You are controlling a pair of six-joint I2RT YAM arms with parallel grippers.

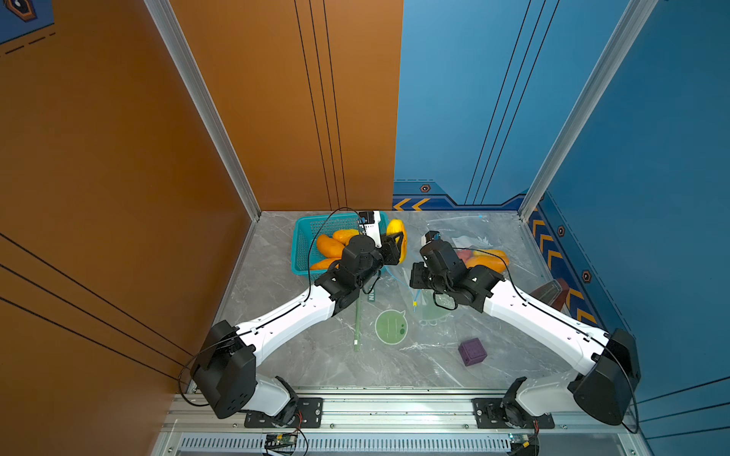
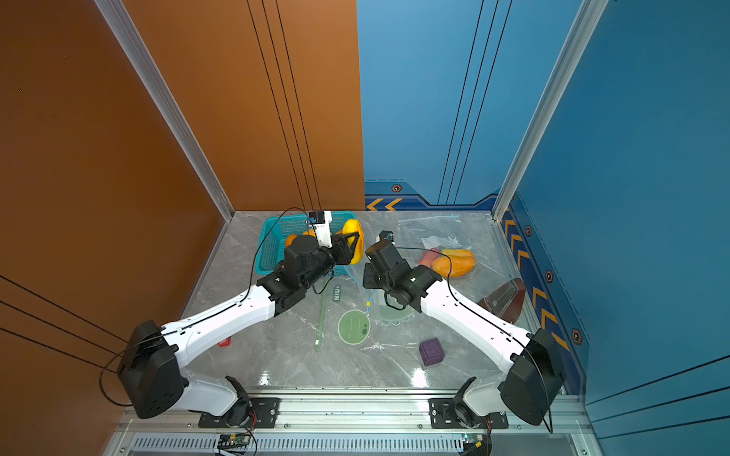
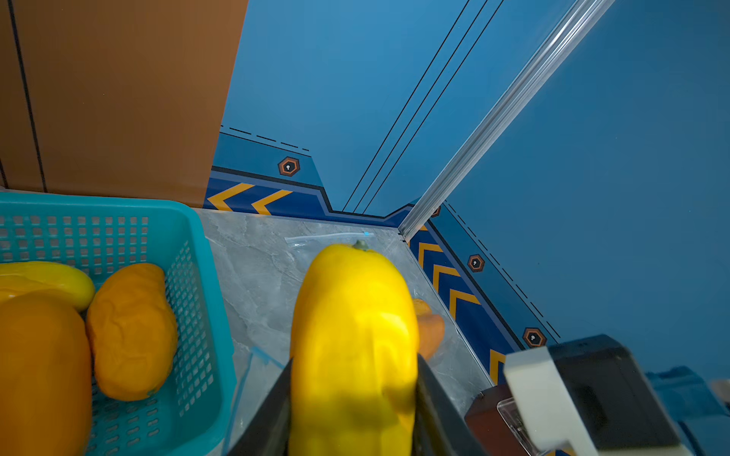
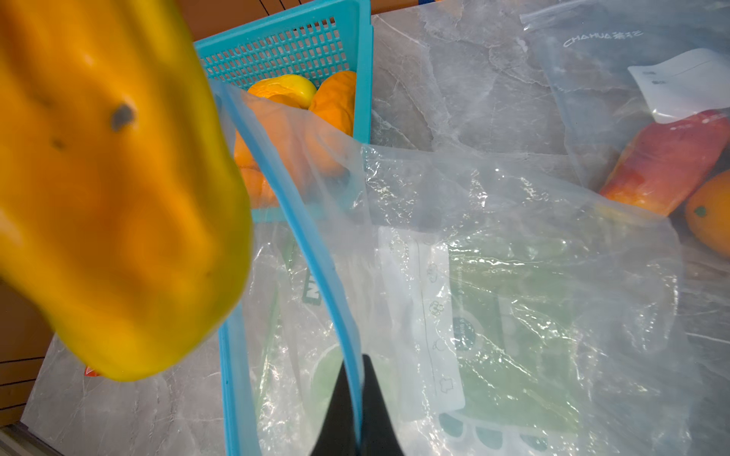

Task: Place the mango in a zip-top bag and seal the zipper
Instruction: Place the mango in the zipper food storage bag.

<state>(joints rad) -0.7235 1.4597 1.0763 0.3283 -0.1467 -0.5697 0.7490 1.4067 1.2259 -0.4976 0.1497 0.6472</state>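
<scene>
Grey marble tabletop (image 1: 434, 367) is carrying a teal basket (image 1: 304, 237) of orange mangoes (image 1: 330, 246). Left gripper (image 3: 354, 357) is clamping a yellow mango (image 3: 351, 308) just beside that basket, and right gripper (image 4: 357, 367) is pinching the blue zipper edge (image 4: 300, 221) of a clear zip-top bag (image 4: 513, 237) near the basket.

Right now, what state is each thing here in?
Left gripper: shut on yellow mango
Yellow mango: aloft, not yet bagged
Right gripper: shut on zip-top bag rim
Zip-top bag: mouth open
Basket: holds more mangoes
Far bag: holds fruit
Purple cube: lying free
</scene>
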